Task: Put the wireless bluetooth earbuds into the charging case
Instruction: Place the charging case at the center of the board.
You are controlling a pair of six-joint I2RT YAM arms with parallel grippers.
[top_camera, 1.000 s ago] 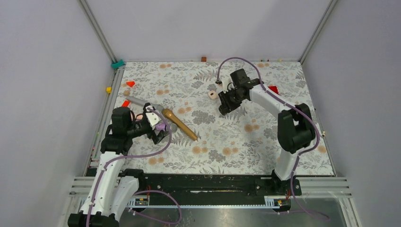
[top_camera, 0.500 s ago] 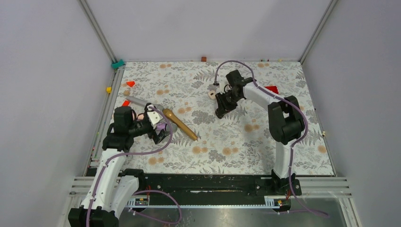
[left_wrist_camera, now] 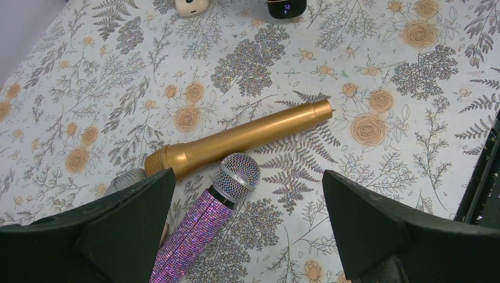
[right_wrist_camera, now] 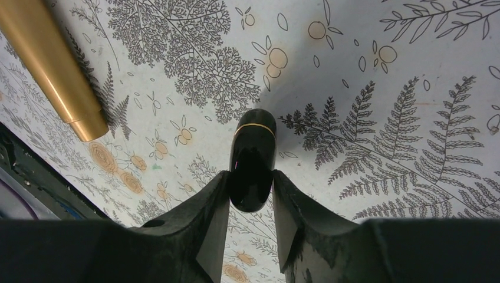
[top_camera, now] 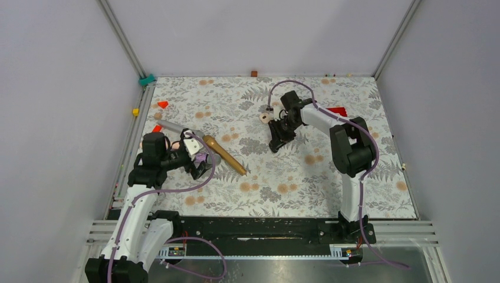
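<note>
While the left arm keeps its place at the near left of the counter, the right arm folds its elbow inward over the last second. This draws the right end effector away from the cream-pink object and toward the near middle of the counter. Right wrist view: the two fingers are clenched on the charging case, a glossy black pebble with a thin gold line across it. Its free end points at the counter and throws a shadow beside it; whether it touches the surface cannot be told. The shift suggests that the case is being carried to a working spot and that insertion has not begun. Left wrist view: the left end effector stands fully released, gripping nothing. Below it lie the gold microphone, the purple glitter microphone and a silver microphone mostly hidden by a finger. Not shown in any view: the earbuds. Whether they already lie inside the case is unknown, and the gold line does not reveal whether the lid is open. A dark object with a lit display is cut off at the top edge of the left wrist view and may be the same case.
</note>
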